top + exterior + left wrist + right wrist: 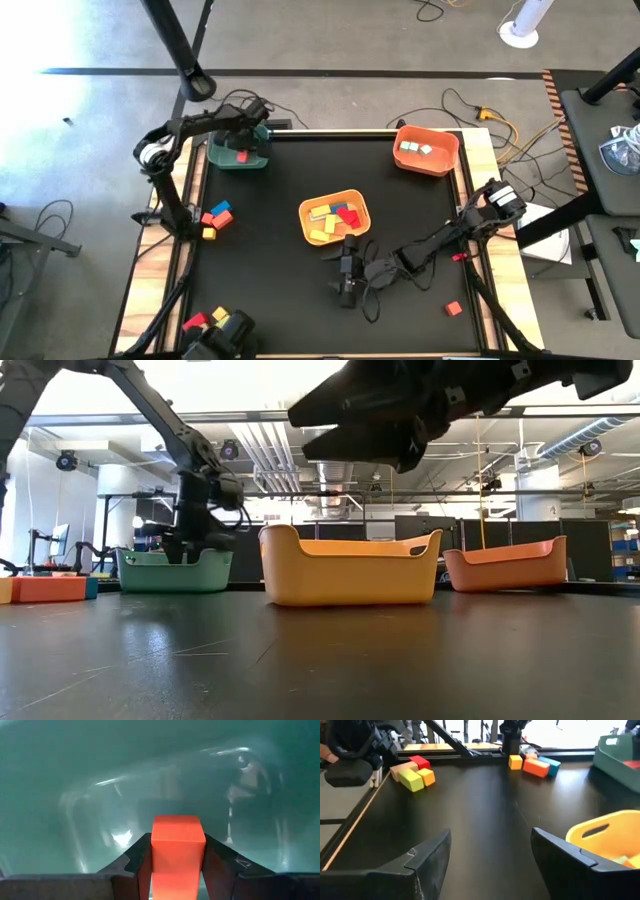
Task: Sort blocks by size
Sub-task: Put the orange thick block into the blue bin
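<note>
Blocks lie scattered over the counter [270, 200]: one red block [177, 845] is pinched in the left tool [176, 851], which reaches down inside the green bin [222, 156] at the far left corner. More blocks fill the yellow bin [358, 207] at the middle, and others sit in the orange bin [437, 160] at the far right corner. The right tool [490, 857] hovers spread wide and holding nothing, just beside the yellow bin's near side.
</note>
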Available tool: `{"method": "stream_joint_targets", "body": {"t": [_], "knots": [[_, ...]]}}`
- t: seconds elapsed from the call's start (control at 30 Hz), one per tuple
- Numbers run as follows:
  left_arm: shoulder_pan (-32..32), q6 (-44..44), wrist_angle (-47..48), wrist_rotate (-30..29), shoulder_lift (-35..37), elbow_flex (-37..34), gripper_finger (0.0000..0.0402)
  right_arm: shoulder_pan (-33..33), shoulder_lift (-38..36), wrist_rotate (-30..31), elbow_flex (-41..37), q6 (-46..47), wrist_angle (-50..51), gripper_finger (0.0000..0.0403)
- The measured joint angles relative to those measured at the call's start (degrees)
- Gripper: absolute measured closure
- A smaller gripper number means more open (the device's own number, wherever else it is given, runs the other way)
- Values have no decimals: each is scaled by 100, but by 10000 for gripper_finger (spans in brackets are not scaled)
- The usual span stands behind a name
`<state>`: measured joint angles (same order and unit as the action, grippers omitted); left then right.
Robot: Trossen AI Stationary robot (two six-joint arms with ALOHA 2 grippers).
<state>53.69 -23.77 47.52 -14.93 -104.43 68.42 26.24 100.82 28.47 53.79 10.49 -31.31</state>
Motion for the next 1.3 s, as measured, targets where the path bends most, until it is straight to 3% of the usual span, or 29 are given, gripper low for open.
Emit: {"method": "stream_joint_targets", "body": {"t": [0.2, 0.4, 0.6, 0.87, 1.03, 1.13, 1.3], "knots": [[21, 39, 104, 204, -266, 142, 263, 13, 0, 2, -32, 247, 97, 128], [20, 167, 336, -282, -124, 195, 202, 13, 0, 2, -32, 257, 80, 111], [8, 422, 710, -520, 270, 206, 162, 13, -1, 2, -34, 262, 79, 93], [-338, 838, 1071, -348, 1444, 179, 154, 13, -1, 2, -32, 259, 86, 86], [-1341, 829, 1383, -47, 2577, -105, 153, 13, -2, 4, -34, 210, 103, 96], [-2374, 683, 1432, -36, 3288, -439, 153, 15, -1, 4, -34, 106, 82, 100], [-4398, -623, 1437, -28, 4206, -1079, 153, 15, 0, 4, -34, -57, 24, 96]]}}
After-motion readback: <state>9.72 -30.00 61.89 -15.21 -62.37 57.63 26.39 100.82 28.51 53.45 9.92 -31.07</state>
